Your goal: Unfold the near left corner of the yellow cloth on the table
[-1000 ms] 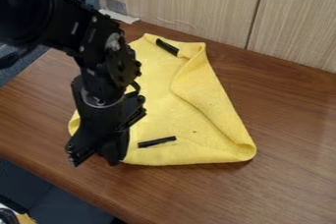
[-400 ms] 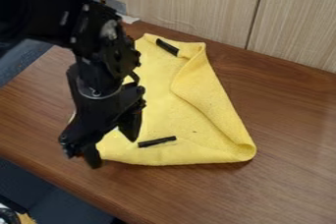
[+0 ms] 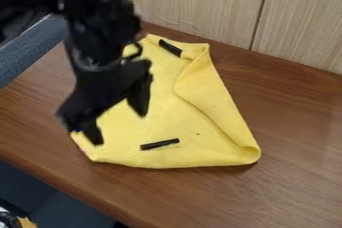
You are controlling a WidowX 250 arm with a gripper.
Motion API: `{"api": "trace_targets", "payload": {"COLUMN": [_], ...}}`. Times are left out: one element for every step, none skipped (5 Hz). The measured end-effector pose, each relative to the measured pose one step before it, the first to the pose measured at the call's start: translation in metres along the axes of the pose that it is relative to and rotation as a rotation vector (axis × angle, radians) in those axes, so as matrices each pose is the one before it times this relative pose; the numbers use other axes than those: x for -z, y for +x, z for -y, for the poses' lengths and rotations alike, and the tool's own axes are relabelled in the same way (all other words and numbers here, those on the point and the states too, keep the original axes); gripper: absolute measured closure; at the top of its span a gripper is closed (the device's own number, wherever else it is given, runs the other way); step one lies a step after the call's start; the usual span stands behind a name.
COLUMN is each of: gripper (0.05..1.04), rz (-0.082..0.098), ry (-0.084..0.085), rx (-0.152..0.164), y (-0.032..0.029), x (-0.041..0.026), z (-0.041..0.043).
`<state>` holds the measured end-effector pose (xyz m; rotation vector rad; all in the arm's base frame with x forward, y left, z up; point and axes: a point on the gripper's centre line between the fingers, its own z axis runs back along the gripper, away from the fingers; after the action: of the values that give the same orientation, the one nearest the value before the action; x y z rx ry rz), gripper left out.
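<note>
Over the left part of a yellow cloth [image 3: 167, 122], the black gripper [image 3: 120, 129] hangs open, its two fingers apart with nothing between them. The cloth lies on the wooden table, its right side folded over and curling at the lower right corner. Two black strips mark it: one strip [image 3: 159, 144] near the lower edge, right of the gripper, and another strip [image 3: 170, 48] at the top edge. Part of the cloth's upper left is hidden behind the arm.
Brown wooden table [image 3: 294, 172] extends right and in front of the cloth. A light wood-grain panel [image 3: 200, 7] stands along the back. The table's front edge runs diagonally at the lower left, with dark objects beyond it.
The gripper has risen away from the cloth's lower left edge, and its fingers have spread apart. More of the cloth's lower left corner shows now.
</note>
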<state>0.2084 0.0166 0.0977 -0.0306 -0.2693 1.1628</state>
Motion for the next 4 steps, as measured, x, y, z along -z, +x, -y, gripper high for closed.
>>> {"api": "trace_targets", "payload": {"gripper": [0.084, 0.084, 0.084, 0.084], "rz": [-0.0013, 0.0006, 0.0005, -0.0005], "ry": [0.0044, -0.0014, -0.0015, 0.0015], "rx": [0.006, -0.0002, 0.0, 0.0], "y": [-0.00008, 0.00007, 0.00008, -0.00008], "x": [-0.0003, -0.0003, 0.0, 0.0], "z": [-0.0005, 0.00007, 0.00023, -0.00023]}}
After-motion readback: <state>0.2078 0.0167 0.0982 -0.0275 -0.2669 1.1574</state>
